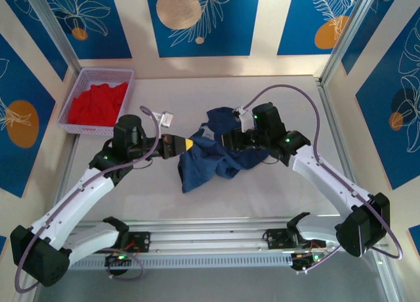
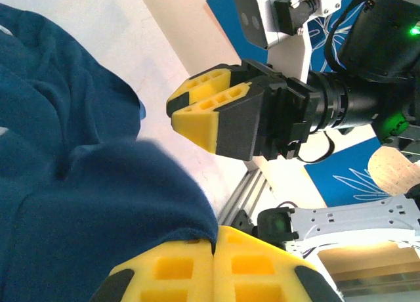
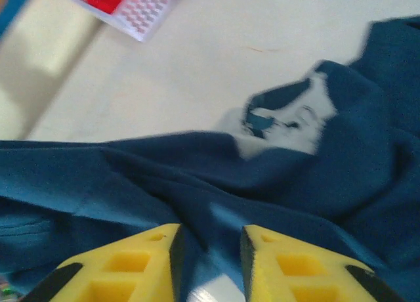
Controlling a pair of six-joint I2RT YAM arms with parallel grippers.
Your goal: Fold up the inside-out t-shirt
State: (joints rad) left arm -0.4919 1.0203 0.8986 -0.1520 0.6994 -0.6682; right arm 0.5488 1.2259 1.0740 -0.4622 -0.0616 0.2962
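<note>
Shirt (image 1: 213,164) is seen as a crumpled navy heap near the middle of the table (image 1: 282,203). It is not yet flattened, so the folding is judged to be at its very start. The left gripper (image 1: 186,145) is placed at the nine o'clock edge of the heap. Its jaws are pressed together and, in the left wrist view, a fold of cloth appears to be pinched at their tips. The right gripper (image 1: 228,140) is held over the heap toward one o'clock. Its jaws are spread a little and nothing is caught between them; cloth is seen only behind the gap.

Several things could go wrong. Only a thin bite seems to be held on the left, so the cloth could be pulled out of the jaws if the arm is moved quickly. With only one side gripped, the heap would be dragged across the table instead of being opened, and the layers could be twisted more. More than one layer may be taken when the right jaws are closed, because the folds under them are piled; then the shirt could not be spread. The two grippers are near each other, so a collision is possible if they are brought closer. The basket (image 1: 73,111) at ten o'clock is well apart and is not thought to be a danger.
</note>
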